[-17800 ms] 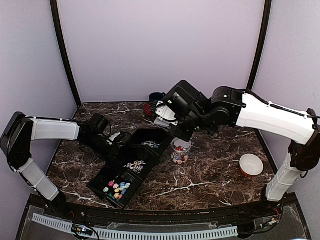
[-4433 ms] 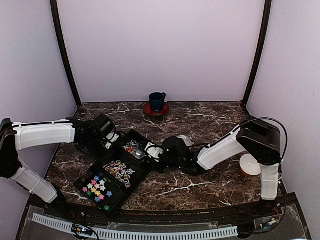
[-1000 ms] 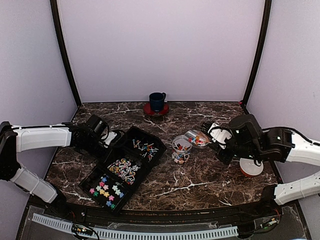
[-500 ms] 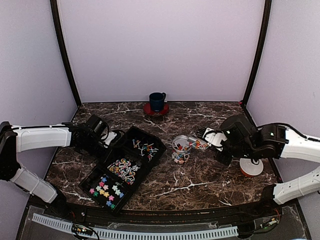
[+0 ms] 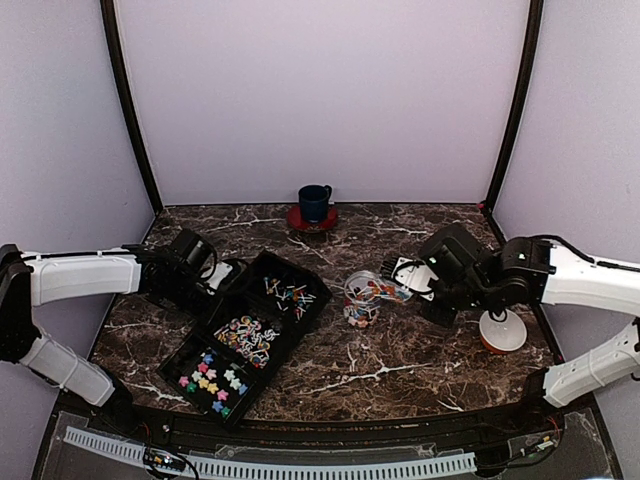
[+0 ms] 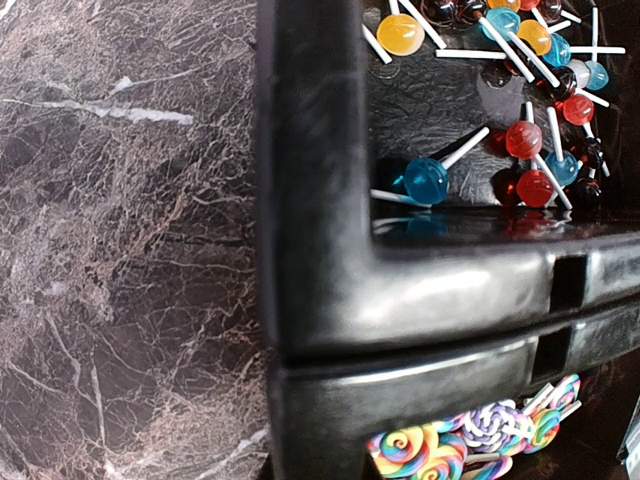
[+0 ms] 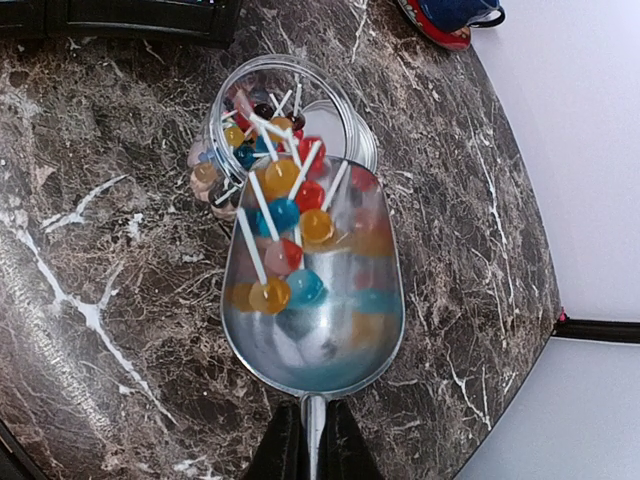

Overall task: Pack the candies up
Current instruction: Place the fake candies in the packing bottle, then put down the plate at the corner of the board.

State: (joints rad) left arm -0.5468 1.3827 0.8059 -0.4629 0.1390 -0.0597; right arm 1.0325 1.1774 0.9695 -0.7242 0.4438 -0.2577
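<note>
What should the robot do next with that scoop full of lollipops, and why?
Probably tip the scoop a little steeper with the right gripper. Its front edge is already over the mouth of the clear jar and a few candies reach in, but most lie in the scoop, so more tilt should slide them in.

Robotics laboratory test cell. A dark marble-patterned table (image 5: 420, 350) is enclosed on three sides by plain lilac panels (image 5: 320, 100), which are joined at black corner posts (image 5: 130, 110). Two white-and-black manipulators, the left arm (image 5: 85, 275) and the right arm (image 5: 590, 285), are mounted at the near edge, where a perforated white strip (image 5: 300, 467) is fitted.
</note>
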